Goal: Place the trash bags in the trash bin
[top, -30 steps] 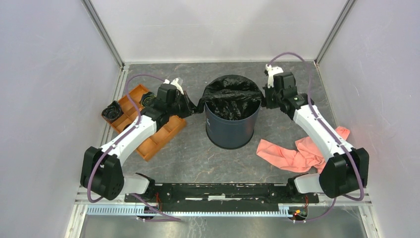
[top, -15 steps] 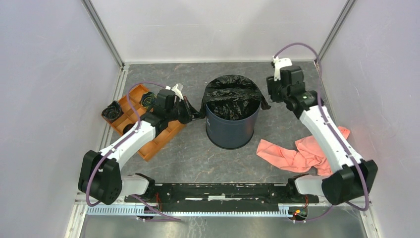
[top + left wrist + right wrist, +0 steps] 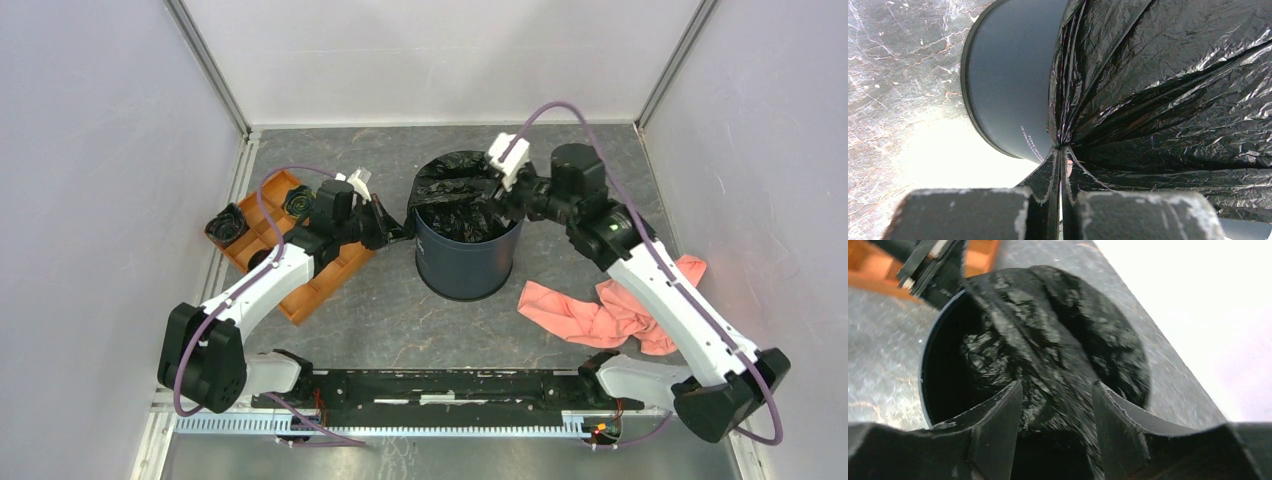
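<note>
**One bag mostly in, one corner still outside the rim**

Nearest, the pink cloth (image 3: 590, 315) lies on the tabletop (image 3: 400, 320) to the right of the trash bin (image 3: 465, 265), apart from it. The trash bag (image 3: 460, 205) fills the bin's mouth, but one corner trails over the left rim, clenched in the left pincer (image 3: 388, 226) just beside the orange tray (image 3: 320, 280). The right pincer (image 3: 1057, 392) hovers released above the mouth. Three small black wads (image 3: 228, 224) at the tray, probably more bags, look left to do. Beyond the bin there is open room up to the walls.

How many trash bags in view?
4: a big bag draped in the trash bin; a wad at the orange tray's left edge; another wad in its far end; a third partly hidden behind the left arm. More may be hidden.
</note>
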Controlling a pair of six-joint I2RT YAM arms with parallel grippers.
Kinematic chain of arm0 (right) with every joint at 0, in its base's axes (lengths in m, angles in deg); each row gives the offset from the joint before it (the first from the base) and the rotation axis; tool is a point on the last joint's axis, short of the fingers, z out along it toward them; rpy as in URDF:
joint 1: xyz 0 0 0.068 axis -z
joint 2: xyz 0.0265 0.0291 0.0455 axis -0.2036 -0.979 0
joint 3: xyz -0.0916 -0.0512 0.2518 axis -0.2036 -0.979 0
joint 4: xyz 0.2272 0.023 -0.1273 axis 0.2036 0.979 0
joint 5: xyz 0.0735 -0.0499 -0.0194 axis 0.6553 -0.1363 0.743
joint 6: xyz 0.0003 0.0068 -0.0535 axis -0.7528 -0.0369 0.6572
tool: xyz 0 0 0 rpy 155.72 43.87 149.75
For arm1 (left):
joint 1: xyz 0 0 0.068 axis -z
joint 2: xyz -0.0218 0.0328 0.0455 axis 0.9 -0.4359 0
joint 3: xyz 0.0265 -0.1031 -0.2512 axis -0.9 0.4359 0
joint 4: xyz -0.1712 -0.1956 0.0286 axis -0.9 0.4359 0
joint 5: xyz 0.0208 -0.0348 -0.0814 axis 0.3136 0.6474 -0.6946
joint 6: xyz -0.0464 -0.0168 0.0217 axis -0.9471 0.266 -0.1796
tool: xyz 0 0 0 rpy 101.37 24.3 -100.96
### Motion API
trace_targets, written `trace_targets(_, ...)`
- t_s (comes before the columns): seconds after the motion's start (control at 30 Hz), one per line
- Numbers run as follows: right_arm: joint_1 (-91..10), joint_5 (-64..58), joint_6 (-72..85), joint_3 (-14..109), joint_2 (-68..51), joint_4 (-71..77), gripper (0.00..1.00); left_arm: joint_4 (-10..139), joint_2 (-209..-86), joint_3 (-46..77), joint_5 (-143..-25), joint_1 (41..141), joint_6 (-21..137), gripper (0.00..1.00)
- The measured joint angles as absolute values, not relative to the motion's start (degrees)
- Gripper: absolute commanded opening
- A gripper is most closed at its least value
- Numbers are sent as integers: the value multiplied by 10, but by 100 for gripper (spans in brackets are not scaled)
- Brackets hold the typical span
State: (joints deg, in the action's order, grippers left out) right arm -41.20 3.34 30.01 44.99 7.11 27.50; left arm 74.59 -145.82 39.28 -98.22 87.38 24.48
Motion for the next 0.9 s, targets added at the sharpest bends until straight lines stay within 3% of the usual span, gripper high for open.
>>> trace_targets(0.17, -441, 77, 389, 398, 49, 241, 52, 746, -1458, 393, -982, 874, 245, 2)
trace_targets(0.37, -458, 96, 464, 341, 53, 195, 39, 746, -1458, 393, -983, 874, 245, 2)
trace_targets(0.63, -469, 82, 488, 339, 50, 168, 38, 746, -1458, 393, -986, 874, 245, 2)
trace_targets(0.8, -479, 68, 484, 338, 48, 142, 4, 746, -1458, 393, -987, 874, 245, 2)
trace_targets(0.9, -481, 69, 470, 353, 37, 147, 1, 746, -1458, 393, -987, 874, 245, 2)
